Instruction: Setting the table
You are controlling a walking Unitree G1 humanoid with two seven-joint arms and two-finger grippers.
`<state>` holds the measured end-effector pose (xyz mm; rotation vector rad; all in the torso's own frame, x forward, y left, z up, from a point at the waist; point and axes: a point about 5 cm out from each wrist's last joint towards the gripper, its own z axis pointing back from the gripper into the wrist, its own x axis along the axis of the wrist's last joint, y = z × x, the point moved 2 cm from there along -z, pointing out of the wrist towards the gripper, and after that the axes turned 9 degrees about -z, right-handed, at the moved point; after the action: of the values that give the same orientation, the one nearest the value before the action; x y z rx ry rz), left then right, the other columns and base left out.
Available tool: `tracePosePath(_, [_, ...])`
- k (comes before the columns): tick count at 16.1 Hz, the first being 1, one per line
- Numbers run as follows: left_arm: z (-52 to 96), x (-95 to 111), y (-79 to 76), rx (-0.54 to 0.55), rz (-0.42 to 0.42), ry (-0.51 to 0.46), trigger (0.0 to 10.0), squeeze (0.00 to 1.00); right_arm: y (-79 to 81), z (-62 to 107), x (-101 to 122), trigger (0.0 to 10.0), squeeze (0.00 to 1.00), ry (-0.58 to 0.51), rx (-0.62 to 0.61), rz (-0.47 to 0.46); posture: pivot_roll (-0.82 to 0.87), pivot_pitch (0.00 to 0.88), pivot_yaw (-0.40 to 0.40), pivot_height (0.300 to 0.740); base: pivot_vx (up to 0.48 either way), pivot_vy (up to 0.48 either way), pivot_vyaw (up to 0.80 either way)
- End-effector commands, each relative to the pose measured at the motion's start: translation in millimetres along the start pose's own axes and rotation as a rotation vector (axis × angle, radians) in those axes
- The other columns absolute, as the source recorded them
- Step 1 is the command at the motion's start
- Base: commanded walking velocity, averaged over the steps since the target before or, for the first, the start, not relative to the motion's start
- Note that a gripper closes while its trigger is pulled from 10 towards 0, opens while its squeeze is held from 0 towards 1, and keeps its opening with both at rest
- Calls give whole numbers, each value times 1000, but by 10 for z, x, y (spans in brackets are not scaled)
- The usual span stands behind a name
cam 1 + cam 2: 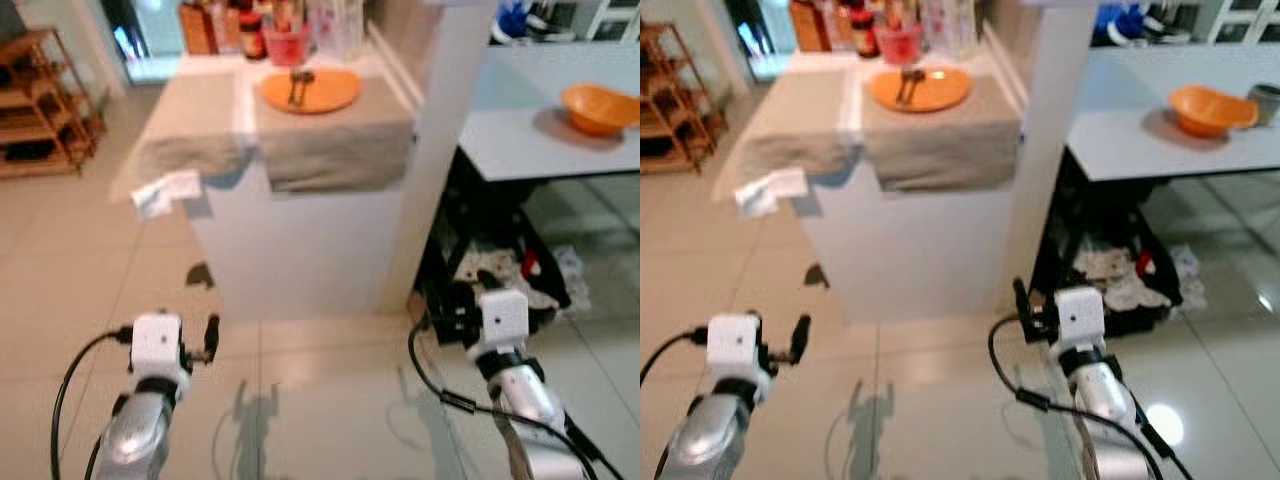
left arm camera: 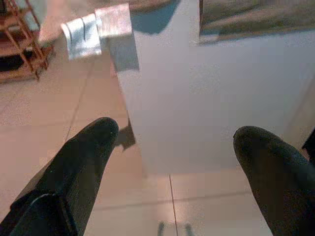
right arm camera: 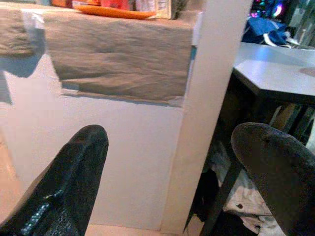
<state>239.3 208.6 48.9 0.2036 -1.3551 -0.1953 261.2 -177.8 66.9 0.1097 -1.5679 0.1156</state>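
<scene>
An orange plate [image 1: 310, 90] with dark cutlery [image 1: 298, 85] on it lies on a beige cloth [image 1: 335, 150] draped over a white counter [image 1: 300, 250] ahead of me. An orange bowl [image 1: 598, 108] sits on a grey table [image 1: 540, 145] to the right. My left gripper [image 2: 177, 132] hangs low over the tiled floor, short of the counter, open and empty. My right gripper [image 3: 172, 135] is also low, open and empty, pointing at the counter's right corner.
A red cup [image 1: 288, 45] and bottles stand behind the plate. A second cloth [image 1: 195, 120] covers the counter's left half, with a white paper [image 1: 165, 192] hanging off its edge. A wooden shelf [image 1: 40, 100] stands far left. Clutter [image 1: 520, 275] lies under the grey table.
</scene>
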Motion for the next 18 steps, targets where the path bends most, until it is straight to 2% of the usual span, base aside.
tracePosePath(1, [-95, 289, -32, 3, 1, -109, 10000, 0, -4, -37, 56, 10000, 0, -24, 16, 26, -113, 0, 47, 736, 296, 379, 0])
tracePosePath(2, [-138, 395, -37, 16, 27, -140, 10000, 0, 26, -56, 67, 10000, 0, -34, 31, 41, -112, 0, 48, 736, 341, 337, 0])
tracePosePath(5, [-215, 690, -141, 0, 23, -238, 10000, 0, 21, -99, 143, 10000, 0, -88, 8, 77, -110, 0, 50, 736, 369, 306, 0])
tracePosePath(9, [-261, 818, -175, -8, 9, -279, 10000, 0, -3, -161, 154, 10000, 0, -104, -14, 67, -110, 0, 55, 736, 372, 303, 0])
tracePosePath(15, [-297, 964, -238, -34, -39, -314, 10000, 0, 43, -237, 156, 10000, 0, -120, -12, 59, -102, 0, 63, 736, 369, 306, 0])
tracePosePath(18, [-315, 1010, -267, -55, -53, -318, 10000, 0, 59, -266, 169, 10000, 0, -114, -27, 69, -101, 0, 70, 736, 450, 0, 0])
